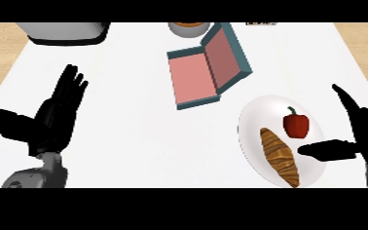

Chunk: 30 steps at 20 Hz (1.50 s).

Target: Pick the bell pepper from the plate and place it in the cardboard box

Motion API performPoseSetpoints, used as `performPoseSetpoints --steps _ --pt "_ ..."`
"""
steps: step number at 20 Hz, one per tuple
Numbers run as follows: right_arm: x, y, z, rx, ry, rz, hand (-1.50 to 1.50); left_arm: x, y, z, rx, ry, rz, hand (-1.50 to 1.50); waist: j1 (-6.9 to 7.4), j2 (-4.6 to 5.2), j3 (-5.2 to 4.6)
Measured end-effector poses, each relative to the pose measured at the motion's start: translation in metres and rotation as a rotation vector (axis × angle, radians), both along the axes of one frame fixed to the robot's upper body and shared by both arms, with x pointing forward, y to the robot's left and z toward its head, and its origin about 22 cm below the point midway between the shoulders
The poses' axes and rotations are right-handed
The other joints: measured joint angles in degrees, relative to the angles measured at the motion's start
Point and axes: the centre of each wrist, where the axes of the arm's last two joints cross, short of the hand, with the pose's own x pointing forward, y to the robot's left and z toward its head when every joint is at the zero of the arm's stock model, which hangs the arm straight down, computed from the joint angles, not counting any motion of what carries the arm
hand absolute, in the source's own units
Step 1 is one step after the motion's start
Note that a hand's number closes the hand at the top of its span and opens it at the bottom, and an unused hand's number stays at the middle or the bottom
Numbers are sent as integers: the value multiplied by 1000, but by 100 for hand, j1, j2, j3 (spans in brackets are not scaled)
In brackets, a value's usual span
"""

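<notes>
Nothing's done yet: the pepper [295, 124] sits on the plate [253, 117] beside a croissant [280, 157]. My right hand [343, 148] is open, empty, just right of it. The box [208, 68] waits beyond; my left hand [59, 113] rests open.

The left hand [56, 114] rests open at nine o'clock, fingers [70, 85] straight toward twelve, grey forearm below. The right hand [346, 141] at four o'clock is spread, thumb jutting toward nine.

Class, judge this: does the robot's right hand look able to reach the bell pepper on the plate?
Probably yes: the open right hand sits beside the bell pepper, thumb pointing toward it, nothing between; the croissant lies alongside.
</notes>
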Motion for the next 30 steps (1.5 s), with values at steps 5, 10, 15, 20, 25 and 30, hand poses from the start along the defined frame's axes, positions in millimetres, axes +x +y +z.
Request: performPoseSetpoints --steps 5,10,15,20,25,30 --pt "13 -10 -6 12 13 4 -150 7 4 5 -5 -1 -3 0 3 3 1" --pt "13 -6 -18 -15 32 -3 -150 3 5 1 4 1 -3 0 1 3 2" --pt "20 -5 -37 -41 43 -22 -150 -6 0 0 6 -6 -7 0 9 2 0" --pt "23 -6 -40 -41 57 -14 -150 1 1 1 5 -4 -1 0 2 3 2" --pt "26 -5 -48 -31 65 -2 -150 -5 1 -2 1 -8 -5 0 5 2 2" --pt "28 -2 -61 -27 81 -5 -150 -1 -2 2 -1 -5 -5 0 3 2 0"
